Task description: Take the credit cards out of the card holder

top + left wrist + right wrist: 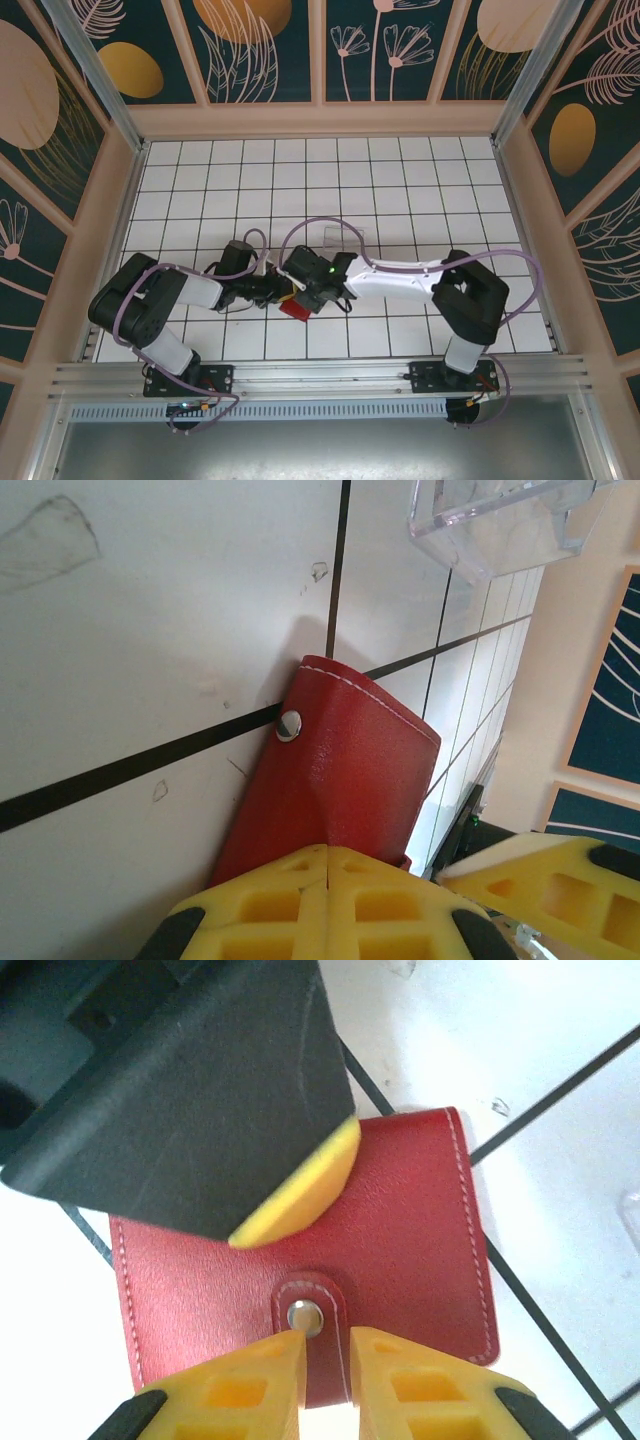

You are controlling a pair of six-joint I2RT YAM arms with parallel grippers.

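Note:
The red card holder is folded shut, its closing tab snapped over the front edge. My right gripper has its yellow fingers against both sides of that tab, just below the silver snap. My left gripper is shut, fingers pressed together on the near edge of the card holder, which creases toward them. From above, both grippers meet over the card holder in front of the arm bases: left gripper, right gripper. The credit cards are hidden.
A clear plastic tray stands on the white tiled floor just beyond the holder, also seen from above. Wooden walls ring the floor. Open tiles lie toward the back and to both sides.

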